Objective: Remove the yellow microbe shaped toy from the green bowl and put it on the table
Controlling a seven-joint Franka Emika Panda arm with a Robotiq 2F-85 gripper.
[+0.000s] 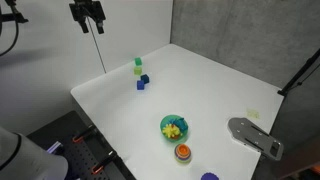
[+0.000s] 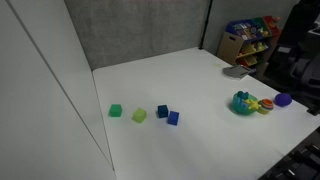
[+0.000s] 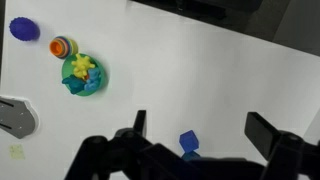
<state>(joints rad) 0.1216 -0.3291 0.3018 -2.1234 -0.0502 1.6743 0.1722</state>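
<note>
Currently, gripper (image 3: pixel 200 135): jaws spread wide, nothing between them; at upper left in an exterior view (image 1: pixel 88 15), high above the table (image 1: pixel 210 85).
Toy (image 3: pixel 81 67): yellow, lying inside the bowl (image 3: pixel 97 86); upper left of wrist view.
Bowl position: upright on the table, lower centre in an exterior view (image 1: pixel 184 124), right side in an exterior view (image 2: pixel 236 106).
Orange container (image 3: pixel 62 46): just beside the bowl.
Blue block (image 3: pixel 188 142): on the table, lower centre of wrist view, well apart from the bowl.
</note>
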